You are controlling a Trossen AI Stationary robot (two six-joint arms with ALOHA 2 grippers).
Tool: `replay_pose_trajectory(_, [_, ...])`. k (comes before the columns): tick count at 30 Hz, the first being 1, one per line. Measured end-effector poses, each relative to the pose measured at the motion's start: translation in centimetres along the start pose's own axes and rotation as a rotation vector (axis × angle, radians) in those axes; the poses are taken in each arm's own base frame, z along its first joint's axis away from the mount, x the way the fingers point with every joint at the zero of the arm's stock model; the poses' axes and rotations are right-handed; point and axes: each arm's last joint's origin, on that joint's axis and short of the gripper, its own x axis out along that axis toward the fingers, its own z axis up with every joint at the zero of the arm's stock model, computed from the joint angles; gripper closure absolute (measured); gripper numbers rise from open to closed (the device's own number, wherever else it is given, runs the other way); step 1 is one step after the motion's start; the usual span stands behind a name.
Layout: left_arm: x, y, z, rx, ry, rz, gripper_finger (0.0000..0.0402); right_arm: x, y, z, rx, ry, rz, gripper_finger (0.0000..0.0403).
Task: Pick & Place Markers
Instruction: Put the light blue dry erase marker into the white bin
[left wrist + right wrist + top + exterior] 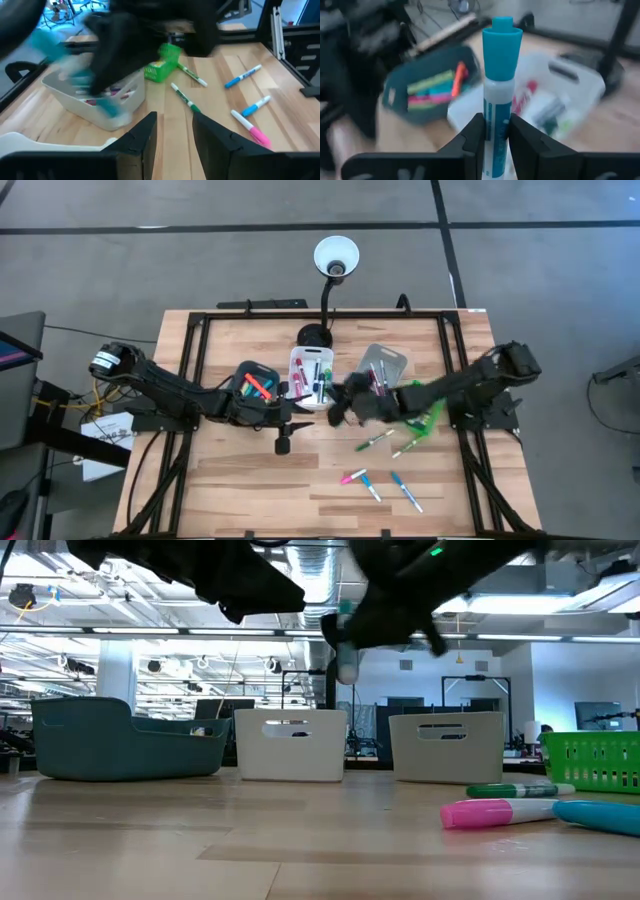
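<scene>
Wood-plank surface (250,480) fills the middle of your overhead view, framed by black rails, with both dark arms reaching inward across it. A black desk lamp with a white shade (336,256) stands at the far edge.

Your bins come next in size. The teal bin (256,388) sits by the left arm and holds several markers in pink, green and orange. The white bin (312,373) sits beside it at the centre, with more markers inside. A grey bin (385,366) lies just to its right, and a green bin (432,417) shows partly under the right arm.

Your right claw (494,134) hovers above the surface close to the white bin, pinching a blue-capped marker (499,85) with a white barrel; the marker stands upright between the fingers, cap up, and the teal and white bins lie beyond it in the right wrist view. Your left claw (174,131) is raised near the teal bin, fingers a narrow gap apart and holding nothing.

Loose markers lie on the near right part of the surface: two green ones (376,442) close to the green bin, a pink one (354,476), and two blue ones (406,492) nearest the front edge.
</scene>
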Motion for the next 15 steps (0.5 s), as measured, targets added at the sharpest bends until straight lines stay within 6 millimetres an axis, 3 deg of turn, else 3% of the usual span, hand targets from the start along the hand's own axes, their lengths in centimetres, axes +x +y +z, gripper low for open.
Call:
replay_pose_trajectory(5, [-0.2,-0.6,-0.1,0.01,0.004,-0.022,0.028,4.7,-2.4,1.2,0.021,-0.058,-0.016,0.0343])
replay_pose_trajectory(10, [-0.3,-0.8,-0.1,0.012,0.004,-0.029,0.028,8.8,-4.4,0.0,0.033,-0.005,-0.025,0.0343])
replay_pose_trajectory(15, [-0.4,-0.8,-1.0,0.019,0.029,-0.028,0.028,11.2,-4.7,-0.9,-0.017,0.023,-0.065,0.0343])
